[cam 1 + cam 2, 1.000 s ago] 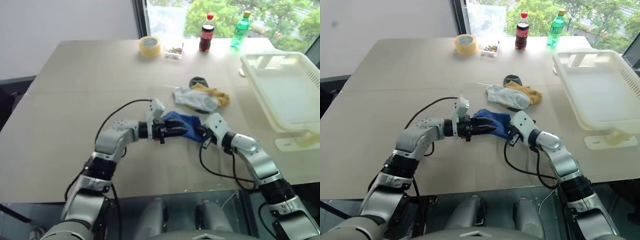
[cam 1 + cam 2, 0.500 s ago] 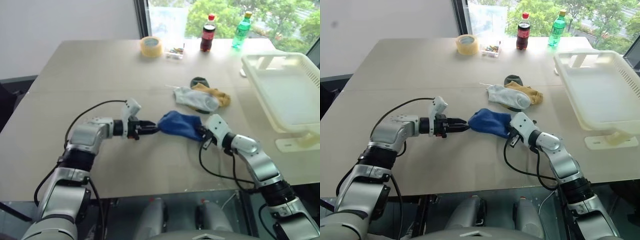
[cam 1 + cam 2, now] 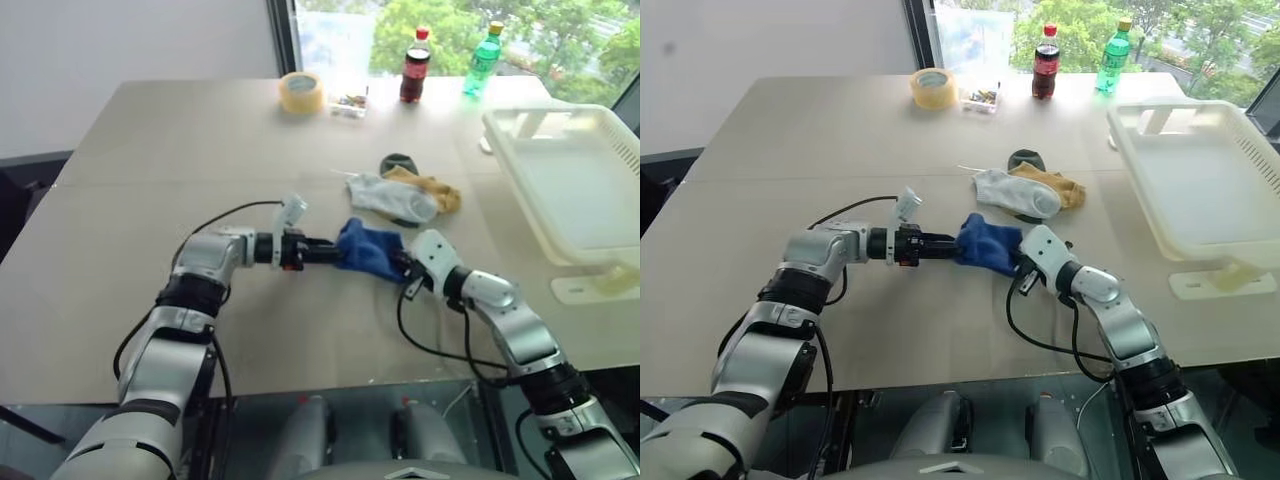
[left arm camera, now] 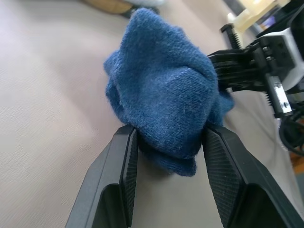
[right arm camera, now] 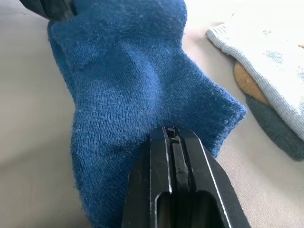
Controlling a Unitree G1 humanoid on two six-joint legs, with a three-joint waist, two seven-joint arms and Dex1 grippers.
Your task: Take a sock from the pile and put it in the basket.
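Pinching the blue sock [image 3: 368,250] between them, the left claw [image 4: 167,142] straddles one bunched end, the right claw [image 5: 173,142] clamps the other; the basket [image 3: 610,150] sits by the surface's right edge, nearer the right arm.

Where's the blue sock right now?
The blue sock hangs between the two tools, left and right, over the table's middle, just short of the pile and well left of the basket.

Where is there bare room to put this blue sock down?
Bare tabletop lies between the tape roll and the left arm, and the basket is unfilled. It is crowded around the sock pile, just beyond the blue sock.
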